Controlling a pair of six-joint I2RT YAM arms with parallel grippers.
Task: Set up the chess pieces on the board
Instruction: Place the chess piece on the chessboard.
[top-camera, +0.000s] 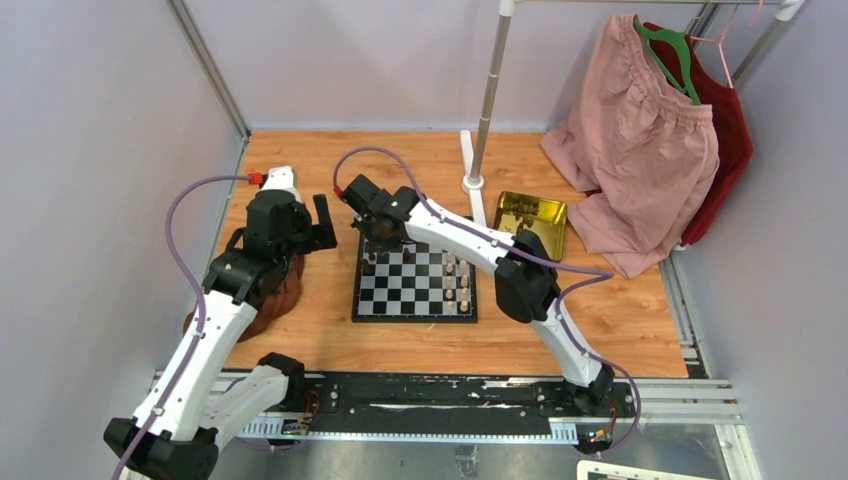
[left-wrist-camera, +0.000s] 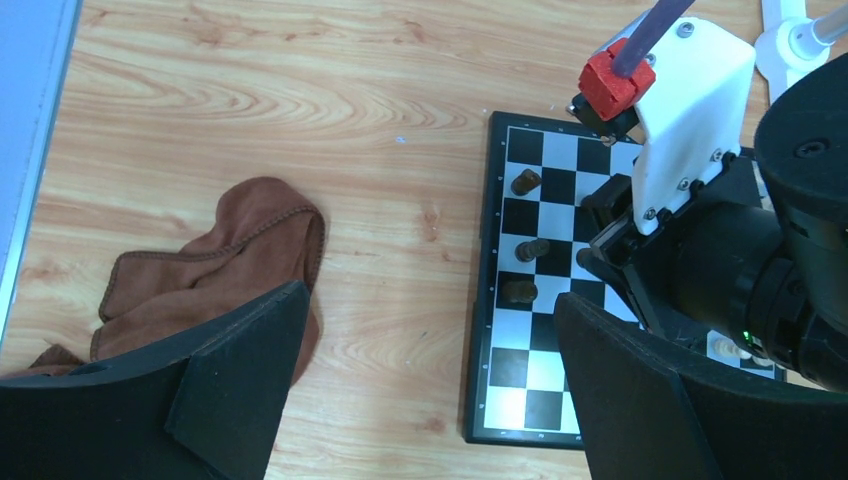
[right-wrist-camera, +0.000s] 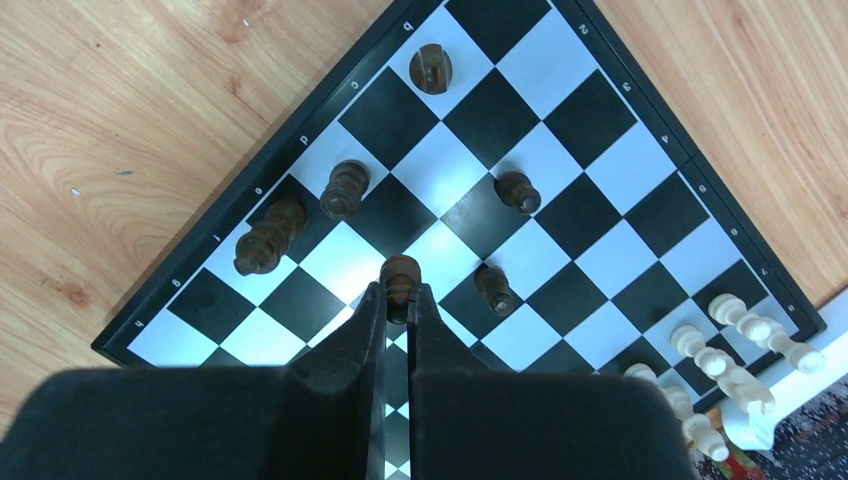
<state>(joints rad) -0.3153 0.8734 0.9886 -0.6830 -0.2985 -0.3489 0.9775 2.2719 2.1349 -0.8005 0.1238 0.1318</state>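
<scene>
From above, the board (top-camera: 414, 283) is seen on the surface (top-camera: 620, 320), the right gripper (top-camera: 378, 235) over its far-left corner; at the left wrist, the left gripper (left-wrist-camera: 430, 330) is held spread beside it; at the right wrist, a dark piece (right-wrist-camera: 400, 272) is pinched upright, best lowered square-centred, neighbours (right-wrist-camera: 495, 288) left untouched.

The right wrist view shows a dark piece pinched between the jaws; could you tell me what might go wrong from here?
1. The dark piece seems pinched only near its top, so it might tilt or topple on release.
2. A neighbouring dark piece stands close beside the right jaws; opening or withdrawing could knock it over.
</scene>
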